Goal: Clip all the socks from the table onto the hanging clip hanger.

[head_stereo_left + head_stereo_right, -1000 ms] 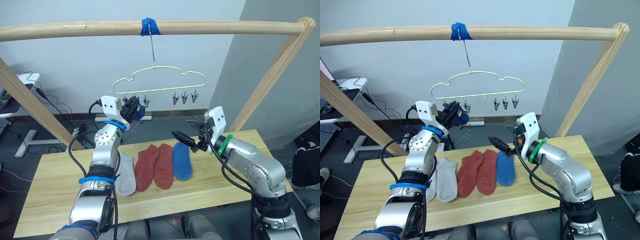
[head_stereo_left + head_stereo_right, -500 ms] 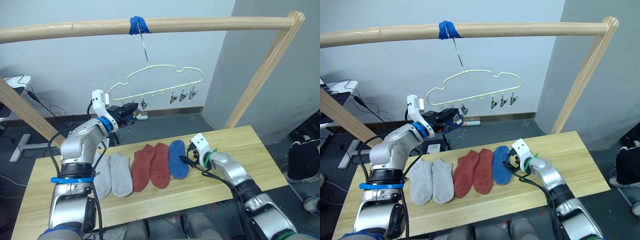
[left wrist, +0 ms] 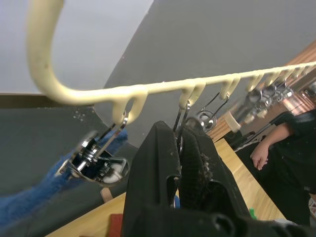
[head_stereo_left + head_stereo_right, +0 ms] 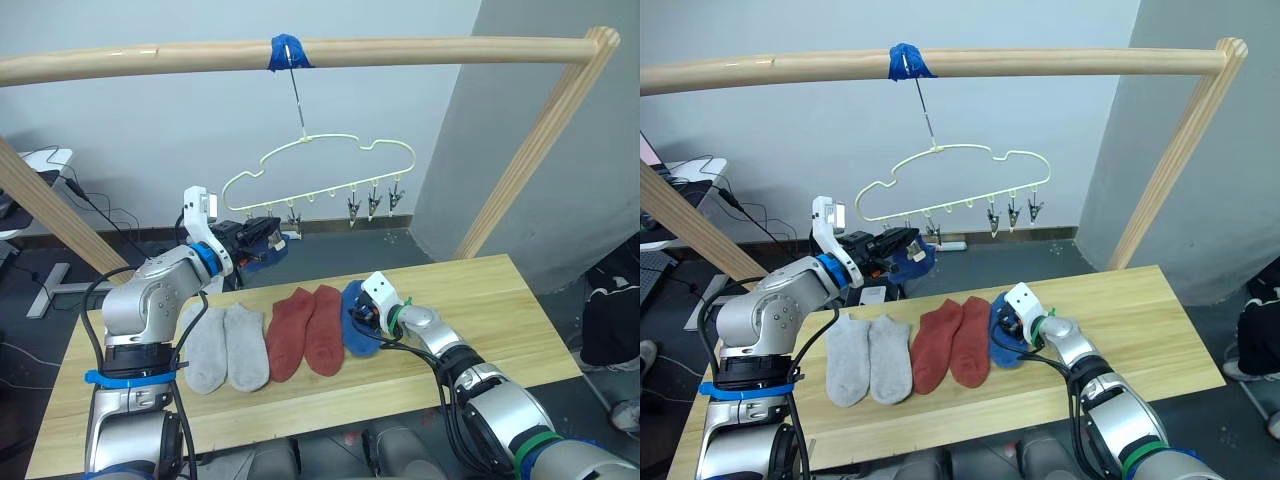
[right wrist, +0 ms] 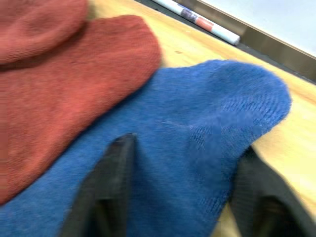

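the right gripper (image 5: 177, 197) has its two black fingers spread wide, one on each side of the blue sock (image 5: 197, 148), pressed low over the cuff end that points toward the table's far edge. the sock's long axis runs from far edge to near edge, so the fingers straddle it across its width, and a close here would likely pinch the fabric. this arm is by far the nearer one to it.

the left gripper (image 3: 178, 148) is pinched together on a metal clip (image 3: 183, 121) of the clip hanger (image 4: 320, 165), up beside the second blue sock (image 3: 29, 197), which hangs from the neighbouring clip.

on the table (image 4: 500, 300) the row runs from the left end toward the middle: two light grey socks (image 4: 225, 345), two rust red socks (image 4: 305, 328), then the blue one, each just beside or touching the next. the hanger hangs from the wooden pole (image 4: 400, 50) by its hook at a blue tape wrap (image 4: 287, 52), above the far edge. five socks lie unclipped, so most of the task remains.
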You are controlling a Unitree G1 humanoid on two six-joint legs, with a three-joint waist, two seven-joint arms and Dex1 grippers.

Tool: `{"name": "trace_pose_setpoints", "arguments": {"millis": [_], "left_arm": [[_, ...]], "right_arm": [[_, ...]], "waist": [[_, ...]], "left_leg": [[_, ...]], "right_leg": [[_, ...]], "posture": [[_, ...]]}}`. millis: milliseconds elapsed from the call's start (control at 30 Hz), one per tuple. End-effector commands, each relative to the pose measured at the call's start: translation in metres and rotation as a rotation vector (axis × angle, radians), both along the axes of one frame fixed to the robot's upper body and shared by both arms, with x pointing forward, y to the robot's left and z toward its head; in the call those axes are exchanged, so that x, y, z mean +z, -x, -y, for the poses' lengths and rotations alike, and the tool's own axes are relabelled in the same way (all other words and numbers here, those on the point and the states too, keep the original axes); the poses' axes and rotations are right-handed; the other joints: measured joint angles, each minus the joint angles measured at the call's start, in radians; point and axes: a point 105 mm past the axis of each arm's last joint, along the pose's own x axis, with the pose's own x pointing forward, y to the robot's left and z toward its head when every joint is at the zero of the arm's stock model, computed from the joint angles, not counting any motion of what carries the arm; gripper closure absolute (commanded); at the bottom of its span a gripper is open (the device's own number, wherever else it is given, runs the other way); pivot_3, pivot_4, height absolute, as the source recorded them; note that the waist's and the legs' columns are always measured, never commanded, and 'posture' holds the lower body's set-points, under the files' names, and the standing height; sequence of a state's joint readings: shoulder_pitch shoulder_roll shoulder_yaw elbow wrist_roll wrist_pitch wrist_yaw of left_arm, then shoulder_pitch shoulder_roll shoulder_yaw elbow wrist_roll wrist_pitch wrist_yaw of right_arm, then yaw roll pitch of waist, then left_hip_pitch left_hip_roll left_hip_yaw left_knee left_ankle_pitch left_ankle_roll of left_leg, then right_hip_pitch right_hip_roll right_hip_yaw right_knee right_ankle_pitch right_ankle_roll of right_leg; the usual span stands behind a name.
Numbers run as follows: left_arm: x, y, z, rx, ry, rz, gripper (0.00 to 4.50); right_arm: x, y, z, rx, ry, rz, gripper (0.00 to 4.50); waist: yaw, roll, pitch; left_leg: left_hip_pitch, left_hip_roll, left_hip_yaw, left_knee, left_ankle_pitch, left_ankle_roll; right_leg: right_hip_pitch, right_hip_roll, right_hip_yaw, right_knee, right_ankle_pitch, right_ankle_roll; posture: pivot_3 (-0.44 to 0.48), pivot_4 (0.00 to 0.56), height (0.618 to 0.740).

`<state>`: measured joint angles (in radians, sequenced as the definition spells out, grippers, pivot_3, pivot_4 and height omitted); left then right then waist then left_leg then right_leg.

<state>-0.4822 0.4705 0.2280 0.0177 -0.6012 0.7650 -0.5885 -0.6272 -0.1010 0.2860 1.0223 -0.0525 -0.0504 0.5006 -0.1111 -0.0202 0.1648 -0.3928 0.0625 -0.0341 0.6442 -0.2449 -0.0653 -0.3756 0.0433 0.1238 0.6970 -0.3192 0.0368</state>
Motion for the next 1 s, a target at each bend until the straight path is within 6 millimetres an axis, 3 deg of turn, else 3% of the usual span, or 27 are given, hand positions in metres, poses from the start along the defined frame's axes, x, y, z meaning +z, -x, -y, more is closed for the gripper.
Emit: {"name": "trace_pose_setpoints", "arguments": {"millis": [33, 133, 267, 333, 500, 600, 700, 833, 1000], "left_arm": [[-0.002, 0.003, -0.004, 0.015, 0.007, -0.023, 4.47], [-0.004, 0.005, 0.003, -0.016, 0.087, -0.070, 4.47], [-0.001, 0.007, 0.006, -0.059, 0.230, -0.158, 4.47], [0.003, 0.009, 0.007, -0.082, 0.285, -0.195, 4.47], [0.015, 0.012, 0.008, -0.143, 0.394, -0.243, 4.47], [0.024, 0.012, 0.012, -0.178, 0.447, -0.252, 4.47], [0.028, 0.013, 0.013, -0.190, 0.466, -0.257, 4.47], [0.038, 0.006, 0.013, -0.169, 0.547, -0.237, 4.47], [0.037, 0.010, 0.015, -0.171, 0.514, -0.232, 4.47]], "right_arm": [[-0.006, 0.008, 0.013, 0.022, 0.010, 0.010, 3.49], [0.007, 0.011, 0.017, 0.044, -0.059, 0.064, 4.47], [0.036, 0.016, 0.025, 0.048, -0.166, 0.086, 4.47], [0.063, 0.026, 0.020, 0.073, -0.271, 0.067, 4.47], [0.130, 0.072, -0.013, 0.249, -0.563, -0.098, 4.47], [0.155, 0.086, -0.034, 0.316, -0.691, -0.185, 4.47], [0.165, 0.087, -0.043, 0.318, -0.756, -0.229, 4.47], [0.177, 0.067, -0.061, 0.248, -0.859, -0.234, 4.47], [0.190, 0.057, -0.064, 0.218, -0.913, -0.206, 4.47]], "waist": [[0.009, 0.000, 0.000], [0.023, 0.000, 0.000], [0.028, 0.000, 0.000], [0.024, 0.001, 0.000], [0.022, 0.001, 0.001], [0.025, 0.001, 0.001], [0.027, 0.001, 0.001], [0.027, 0.000, 0.002], [0.028, -0.001, 0.002]], "left_leg": [[0.000, 0.000, 0.000, 0.000, 0.000, 0.000], [0.000, 0.000, 0.000, 0.000, 0.000, 0.000], [-0.002, 0.000, 0.000, 0.000, 0.000, 0.000], [-0.004, 0.000, 0.000, 0.000, 0.000, 0.000], [-0.005, 0.001, -0.003, 0.000, 0.000, 0.000], [-0.006, 0.001, -0.006, 0.000, 0.000, 0.000], [-0.007, 0.001, -0.007, 0.000, 0.000, 0.000], [-0.008, -0.001, -0.005, 0.000, 0.000, 0.000], [-0.013, 0.000, -0.005, -0.001, 0.000, -0.001]], "right_leg": [[0.000, 0.000, 0.000, 0.000, 0.000, 0.000], [0.000, 0.000, 0.000, -0.001, 0.000, 0.000], [-0.001, -0.001, 0.000, -0.001, 0.000, 0.000], [-0.003, -0.001, 0.000, -0.001, 0.000, 0.000], [-0.005, 0.001, -0.002, 0.000, 0.000, 0.000], [-0.005, 0.002, -0.004, 0.000, -0.001, 0.000], [-0.005, 0.001, -0.004, -0.001, -0.001, 0.000], [-0.006, -0.001, -0.004, -0.002, -0.001, 0.000], [-0.011, -0.001, -0.004, -0.002, 0.000, -0.002]], "posture": [[0.044, 0.167, 0.740], [0.030, 0.159, 0.740], [0.017, 0.155, 0.740], [0.013, 0.154, 0.740], [-0.005, 0.153, 0.740], [-0.018, 0.152, 0.740], [-0.020, 0.152, 0.740], [-0.020, 0.152, 0.740], [-0.013, 0.156, 0.740]]}}
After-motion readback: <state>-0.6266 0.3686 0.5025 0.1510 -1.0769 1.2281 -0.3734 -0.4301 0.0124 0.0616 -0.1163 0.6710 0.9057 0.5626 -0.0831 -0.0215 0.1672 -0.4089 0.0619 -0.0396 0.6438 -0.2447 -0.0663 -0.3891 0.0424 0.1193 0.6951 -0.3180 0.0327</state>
